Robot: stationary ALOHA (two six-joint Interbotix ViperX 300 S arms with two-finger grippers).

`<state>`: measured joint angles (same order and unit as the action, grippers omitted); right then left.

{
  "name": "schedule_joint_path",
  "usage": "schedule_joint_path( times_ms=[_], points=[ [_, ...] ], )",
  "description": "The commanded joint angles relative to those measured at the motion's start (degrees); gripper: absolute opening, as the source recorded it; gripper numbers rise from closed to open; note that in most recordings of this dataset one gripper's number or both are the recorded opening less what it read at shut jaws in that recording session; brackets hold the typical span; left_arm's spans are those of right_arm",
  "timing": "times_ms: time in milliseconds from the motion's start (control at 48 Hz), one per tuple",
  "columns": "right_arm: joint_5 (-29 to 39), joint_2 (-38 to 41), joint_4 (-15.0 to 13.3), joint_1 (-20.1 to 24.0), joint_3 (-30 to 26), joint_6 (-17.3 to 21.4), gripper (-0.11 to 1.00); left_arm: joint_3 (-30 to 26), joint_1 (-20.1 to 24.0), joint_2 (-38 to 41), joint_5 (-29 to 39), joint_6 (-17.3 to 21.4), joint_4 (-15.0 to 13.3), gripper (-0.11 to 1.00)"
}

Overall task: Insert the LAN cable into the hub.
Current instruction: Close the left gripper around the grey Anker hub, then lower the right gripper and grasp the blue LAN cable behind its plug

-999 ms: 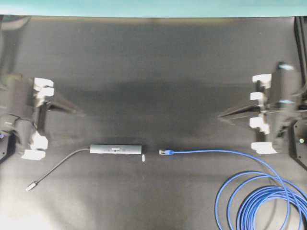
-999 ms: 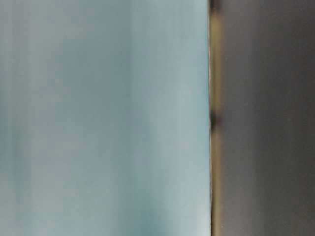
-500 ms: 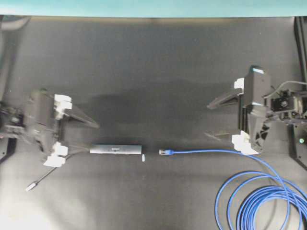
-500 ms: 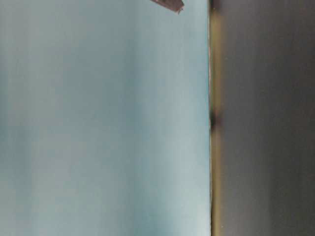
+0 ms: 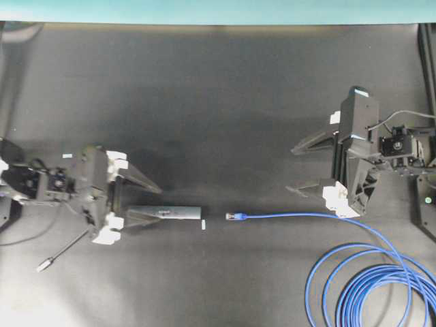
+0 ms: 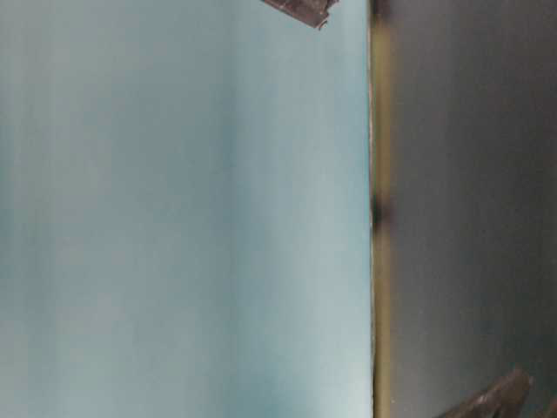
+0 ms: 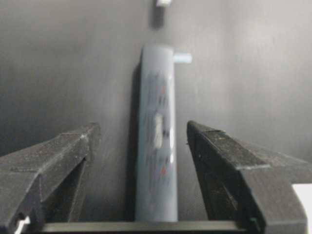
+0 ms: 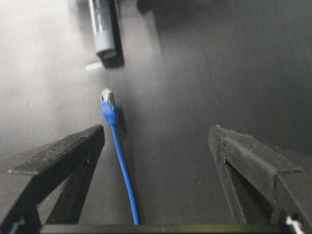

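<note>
The hub (image 5: 170, 212), a slim dark-grey bar, lies on the black mat left of centre. My left gripper (image 5: 153, 203) is open at the hub's left end. In the left wrist view the hub (image 7: 157, 136) lies between the spread fingers of that gripper (image 7: 142, 127), with gaps on both sides. The blue LAN cable (image 5: 300, 215) lies straight, its plug (image 5: 235, 216) a short gap from the hub's right end, its coil (image 5: 368, 286) at the bottom right. My right gripper (image 5: 291, 169) is open and empty high above the table near the cable. The right wrist view shows the cable (image 8: 122, 170) beside the left finger of that gripper (image 8: 157, 130).
A small white tape mark (image 5: 204, 224) sits by the hub's right end. The hub's thin grey cord ends in a silver plug (image 5: 45, 265) at the lower left. The table-level view is blurred, showing only teal, the mat and dark finger parts (image 6: 300, 9).
Both arms have swung in from the table's sides. The left gripper moved right to the hub's left end. The right gripper moved left, still well above the cable. Hub and cable have not moved.
</note>
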<state>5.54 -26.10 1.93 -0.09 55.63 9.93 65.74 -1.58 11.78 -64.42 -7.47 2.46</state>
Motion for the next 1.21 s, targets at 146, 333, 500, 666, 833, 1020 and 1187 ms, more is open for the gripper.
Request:
schedule_joint_path(
  times_ms=[146,333,500,666,833,1020,1187],
  points=[
    [0.26,0.09,0.09,-0.26,-0.62,0.53,0.83,-2.90,-1.85,3.69,2.11,-0.18,0.18,0.69],
    [0.26,0.00,0.09,-0.26,-0.62,0.53,0.83,-2.90,-2.37,4.57,2.46,-0.18,0.18,0.69],
    [0.26,0.00,0.09,-0.26,-0.62,0.53,0.83,-3.43,-2.29,5.27,2.46,-0.18,0.18,0.68],
    [0.35,0.09,0.09,-0.26,-0.62,0.53,0.83,-3.34,-2.55,5.54,2.55,0.88,0.18,0.59],
    [0.09,0.09,0.09,-0.26,-0.26,0.53,0.83,-3.43,-2.55,5.36,2.55,2.11,0.18,0.28],
    [-0.26,0.26,0.09,0.09,0.88,0.53,0.83,-5.36,-2.46,2.11,7.21,1.76,0.18,0.28],
    [-2.46,1.32,0.09,1.05,2.46,0.44,0.83,-7.82,-2.37,-4.83,19.95,2.02,0.18,0.28]
  ],
)
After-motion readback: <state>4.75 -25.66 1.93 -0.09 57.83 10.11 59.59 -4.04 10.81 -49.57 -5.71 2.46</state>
